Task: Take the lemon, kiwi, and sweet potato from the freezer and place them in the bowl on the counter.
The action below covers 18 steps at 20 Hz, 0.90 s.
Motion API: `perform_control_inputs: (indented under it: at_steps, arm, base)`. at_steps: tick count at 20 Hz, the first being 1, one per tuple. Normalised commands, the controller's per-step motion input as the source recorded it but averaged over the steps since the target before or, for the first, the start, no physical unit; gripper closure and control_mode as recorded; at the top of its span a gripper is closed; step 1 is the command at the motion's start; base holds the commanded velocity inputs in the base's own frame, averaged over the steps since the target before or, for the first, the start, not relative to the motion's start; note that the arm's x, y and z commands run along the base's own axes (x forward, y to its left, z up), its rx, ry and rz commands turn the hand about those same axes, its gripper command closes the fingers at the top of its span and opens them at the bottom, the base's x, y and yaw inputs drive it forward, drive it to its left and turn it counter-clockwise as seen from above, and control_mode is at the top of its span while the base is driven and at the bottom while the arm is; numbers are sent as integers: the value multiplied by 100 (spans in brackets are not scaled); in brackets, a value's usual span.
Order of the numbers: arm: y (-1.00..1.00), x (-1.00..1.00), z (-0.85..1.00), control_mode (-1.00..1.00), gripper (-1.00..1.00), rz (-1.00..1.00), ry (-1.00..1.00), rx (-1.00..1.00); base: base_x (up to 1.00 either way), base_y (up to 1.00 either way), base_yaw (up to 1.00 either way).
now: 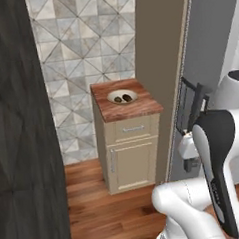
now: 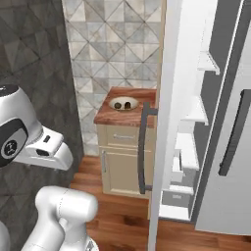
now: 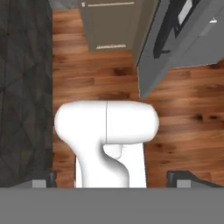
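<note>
Bowl (image 1: pixel 122 97) on the bench (image 1: pixel 136 108) holds two brown lumps; our tool (image 3: pixel 112 180), spread wide and empty, must next fetch the lemon from the freezer (image 2: pixel 196 112).

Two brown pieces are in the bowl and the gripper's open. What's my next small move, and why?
Probably swing the hand toward the open freezer for the lemon. The bowl on the counter holds only two dark lumps, nothing yellow, and the gripper is open, empty and pointing down at the wooden floor.
</note>
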Motion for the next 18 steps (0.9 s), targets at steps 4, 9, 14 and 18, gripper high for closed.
perform_control_inputs:
  at_steps: [4,9,14,18]
  arm:
    - [0,0,0,100,-100,0,0,0]
    - [0,0,0,100,-100,0,0,0]
    - [0,0,0,100,-100,0,0,0]
    - [0,0,0,100,-100,0,0,0]
  base:
    - [-17,-100,0]
    - [2,-100,0]
    - [11,-100,2]
    - [28,-100,3]
